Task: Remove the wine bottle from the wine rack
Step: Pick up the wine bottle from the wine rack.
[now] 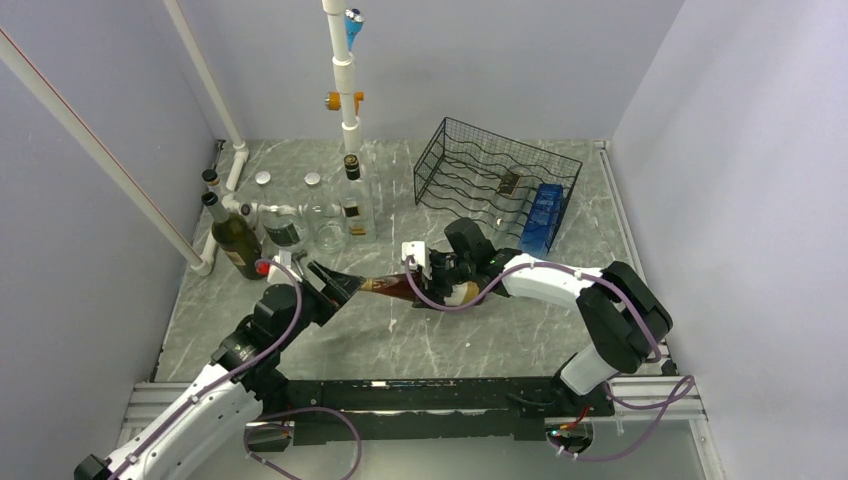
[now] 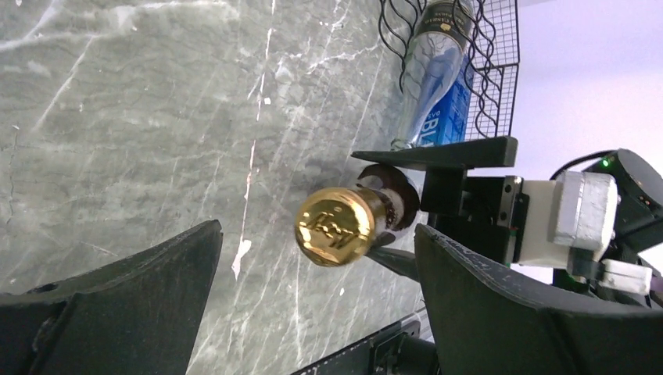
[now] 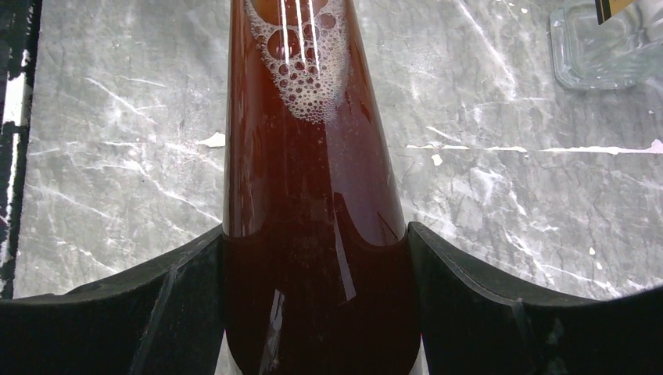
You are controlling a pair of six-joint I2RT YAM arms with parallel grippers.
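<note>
Right wrist view: the right gripper (image 3: 315, 234) clamps the dark amber wine bottle (image 3: 313, 156) over the middle of the grey marble counter (image 1: 400, 345), off the black wire wine rack (image 1: 480, 165). Left gripper (image 2: 317, 234) gapes around its gold cap (image 2: 338, 226); an early release would probably drop it.

Grey marble-patterned bench (image 1: 420, 340), streaked with white veins and a few white flecks. Deep reddish-brown wine bottle (image 3: 313, 156) — lighter amber higher up, with pale foam bubbles behind the glass — topped by a shiny gold cap (image 2: 336, 226) with an embossed mark. Matte black jaws on either side of it. Black wire wine rack (image 1: 480, 175) with wavy rows and square-grid sides, holding a clear bottle and a blue box with white lettering. White pipe frame (image 1: 345, 90) with orange fittings (image 1: 345, 100) and a blue tip (image 1: 353, 25). Dark green bottle (image 1: 235, 240) at the left. White arms (image 1: 545, 280) with black joints and purple cables (image 1: 290, 320). Pale lavender-grey walls (image 1: 500, 60).
</note>
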